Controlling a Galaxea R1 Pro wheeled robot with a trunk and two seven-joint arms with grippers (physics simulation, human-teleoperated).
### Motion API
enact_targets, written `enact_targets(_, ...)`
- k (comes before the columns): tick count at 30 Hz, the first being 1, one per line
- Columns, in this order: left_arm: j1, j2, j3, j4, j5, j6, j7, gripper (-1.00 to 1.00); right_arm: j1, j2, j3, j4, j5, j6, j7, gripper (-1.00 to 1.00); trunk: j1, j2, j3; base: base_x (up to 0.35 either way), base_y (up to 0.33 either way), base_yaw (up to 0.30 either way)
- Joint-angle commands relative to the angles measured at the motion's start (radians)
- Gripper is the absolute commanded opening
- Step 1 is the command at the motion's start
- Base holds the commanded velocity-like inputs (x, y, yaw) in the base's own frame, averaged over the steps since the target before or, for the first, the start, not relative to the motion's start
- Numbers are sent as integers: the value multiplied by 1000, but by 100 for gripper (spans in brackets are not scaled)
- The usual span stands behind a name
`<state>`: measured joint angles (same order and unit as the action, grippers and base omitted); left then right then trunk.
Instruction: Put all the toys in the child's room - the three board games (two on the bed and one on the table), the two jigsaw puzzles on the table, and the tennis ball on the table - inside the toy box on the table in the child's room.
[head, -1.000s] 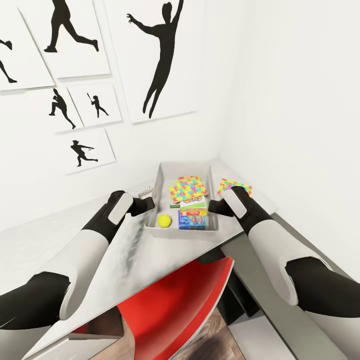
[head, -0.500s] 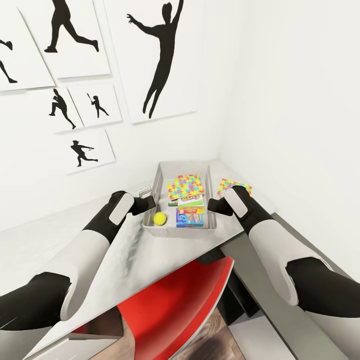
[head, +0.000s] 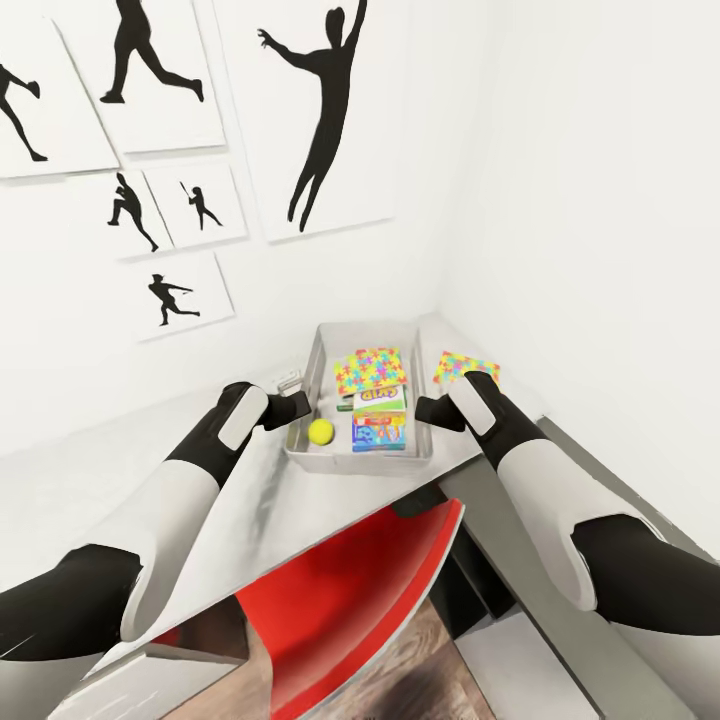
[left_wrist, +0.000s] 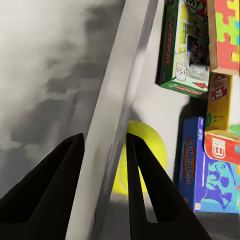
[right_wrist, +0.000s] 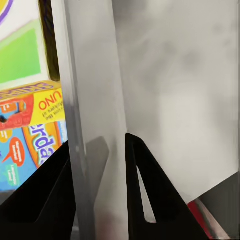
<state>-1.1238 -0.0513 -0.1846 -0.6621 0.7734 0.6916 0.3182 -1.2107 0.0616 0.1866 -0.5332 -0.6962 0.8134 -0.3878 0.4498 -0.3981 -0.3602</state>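
The light grey toy box (head: 318, 345) sits on the pale table (head: 250, 500) near the wall corner. Inside lie one jigsaw puzzle (head: 372, 368), a white-green board game (head: 380, 398), a blue board game (head: 380, 433) and the tennis ball (head: 321, 431). A second jigsaw puzzle (head: 466, 367) lies on the table to the right, outside the box. My left gripper (head: 298, 408) is shut on the box's left wall (left_wrist: 107, 150), close to the ball (left_wrist: 147, 145). My right gripper (head: 425, 410) is shut on the right wall (right_wrist: 95, 100). A green-edged board game (left_wrist: 185, 50) lies under the puzzle.
A red chair (head: 340, 570) is tucked under the table's near edge, over wood-plank floor. White walls with black silhouette pictures (head: 320, 110) close in behind and to the right of the box. A small pale object (head: 288, 380) lies by the box's left side.
The whole view has shifted a little, so the camera moved. The box and its contents have edged slightly away and to the left, both grippers still on its walls.
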Motion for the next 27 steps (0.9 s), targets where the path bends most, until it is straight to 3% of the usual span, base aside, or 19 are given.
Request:
enact_targets(1,-1,1,-3,-1,-40,14,15,-100,-1,-2,5,-1,32,12,-13,-100,0,-2,-2,-123,0,0)
enact_targets(14,0,1,-3,-1,-41,14,8,-100,-1,-2,5,-1,33,12,-13,-100,0,-2,-2,-36,0,8)
enact_targets(27,1,2,-4,-1,-42,14,-5,-100,-1,-2,5,-1,34,12,-13,-100,0,-2,-2,-5,0,201)
